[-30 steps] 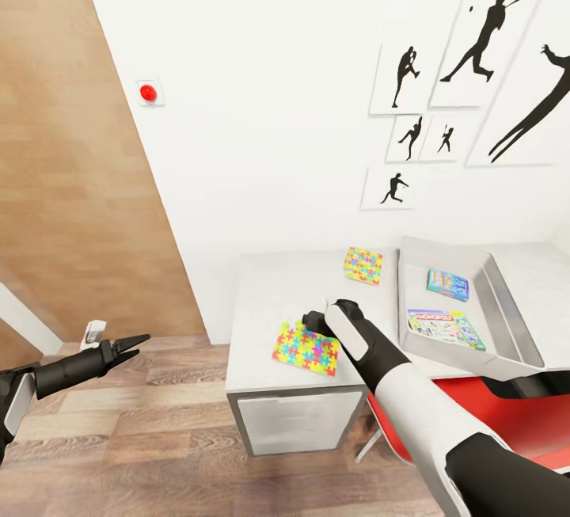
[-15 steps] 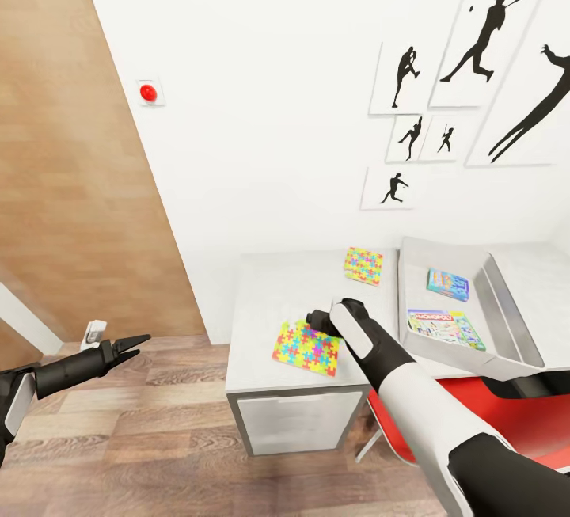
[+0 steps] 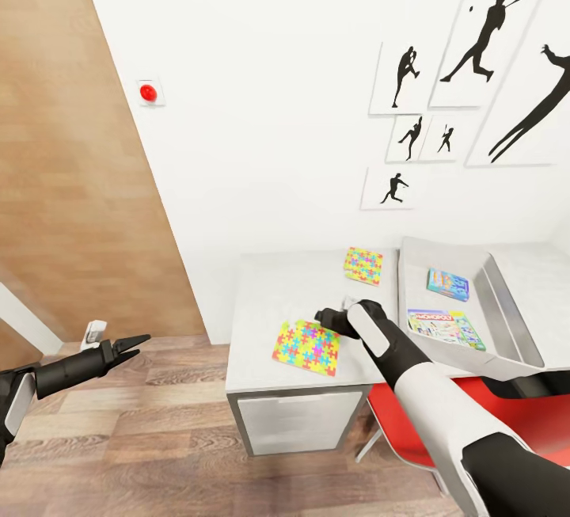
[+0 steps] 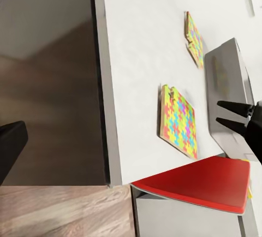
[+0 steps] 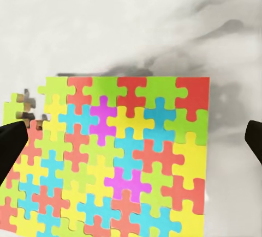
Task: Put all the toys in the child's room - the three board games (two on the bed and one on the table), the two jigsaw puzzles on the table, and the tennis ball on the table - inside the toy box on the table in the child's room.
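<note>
Near puzzle: thin square mat of interlocking yellow, pink, blue and green pieces (image 5: 117, 155), flat on the pale grey table top (image 3: 285, 287) by its front edge
Far puzzle: matching mat (image 3: 363, 265), just beside the bin
Toy box: plain grey bin with sloping walls (image 3: 408, 287), holding two printed game boxes (image 3: 446, 328)
Right gripper (image 3: 327, 317): fingers spread apart, empty, poised above the near puzzle
Left gripper (image 3: 131, 347): outstretched over the wood-plank floor (image 3: 142, 438), jaws wide open, grasping nothing
</note>
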